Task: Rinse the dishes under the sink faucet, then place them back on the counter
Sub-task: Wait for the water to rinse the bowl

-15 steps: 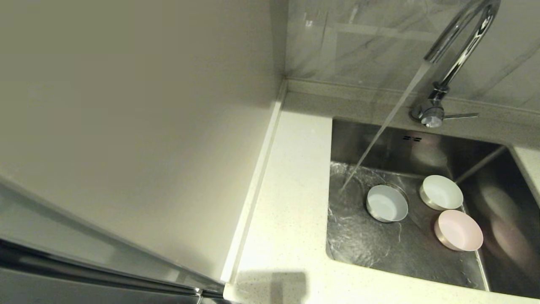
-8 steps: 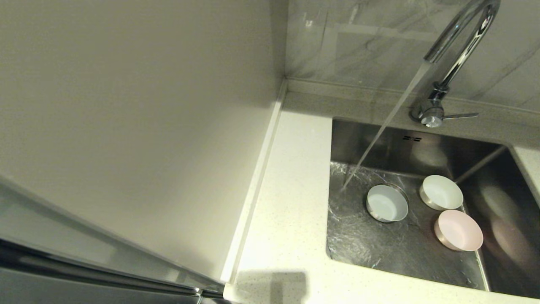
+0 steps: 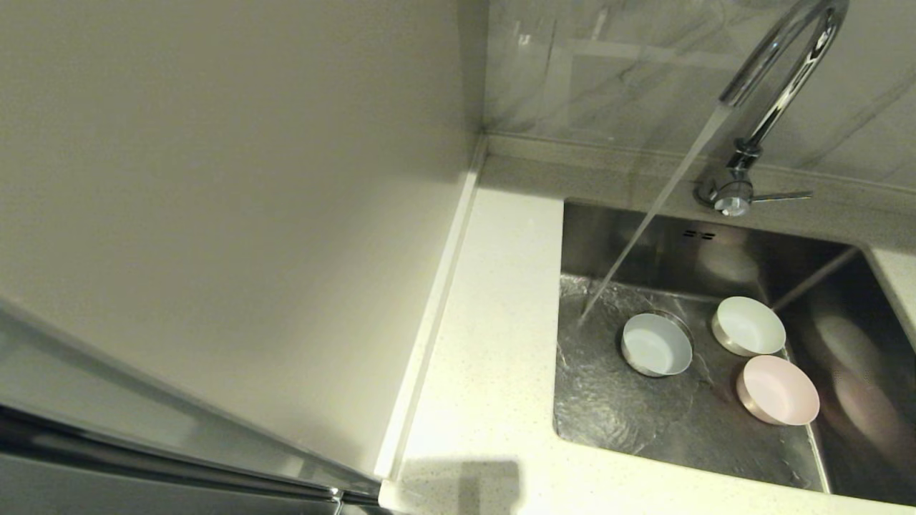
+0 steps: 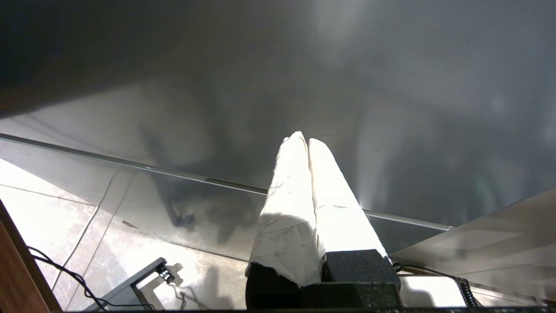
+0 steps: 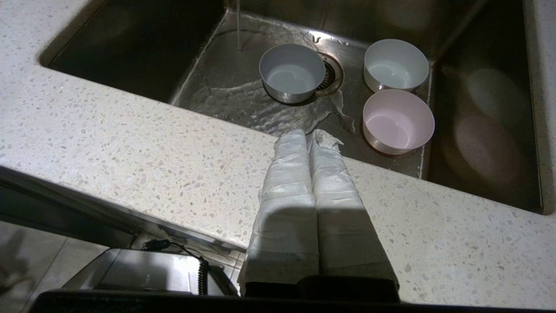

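While water runs from the faucet (image 3: 780,64) onto the sink (image 3: 622,415) floor, counter (image 3: 494,322) bare beside it; three dishes upright in the basin, stream missing all: pale blue bowl (image 3: 656,345) over the drain, white bowl (image 3: 748,326) and pink bowl (image 3: 778,390) further right. Risk: wet metallic sides could slip in a pinch; blocked drain might pool water. Right gripper (image 5: 309,134) clenched, empty, above counter edge; left gripper (image 4: 302,138) clenched, empty, parked low. Only the right wrist view shows the strainer.
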